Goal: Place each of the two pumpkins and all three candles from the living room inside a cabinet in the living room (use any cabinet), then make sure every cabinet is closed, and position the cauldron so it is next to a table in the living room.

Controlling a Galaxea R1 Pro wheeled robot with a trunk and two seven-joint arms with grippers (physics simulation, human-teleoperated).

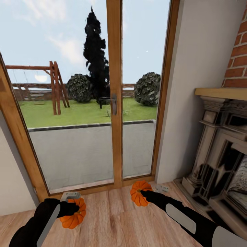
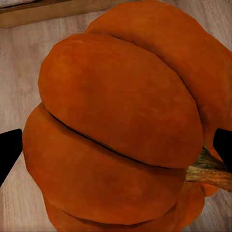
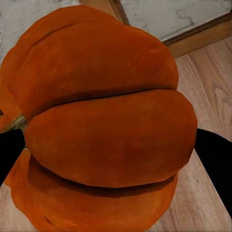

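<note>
Pumpkins fill both tools: left tool [image 1: 70,207] grips one pumpkin [image 1: 72,216], right tool [image 1: 144,195] another [image 1: 138,192], fingertips visible.

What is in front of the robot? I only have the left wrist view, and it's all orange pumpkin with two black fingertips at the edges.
Observer: A glass door with a wooden frame, looking out on a garden. The left hand holds that pumpkin low over the wooden floor.
Operator: What's the right arm doing?
Observer: The right hand grips the second pumpkin, with a black fingertip on either side of it.
Operator: Anything to steer clear of?
Observer: A stone fireplace stands close on the robot's right, under a brick wall.
</note>
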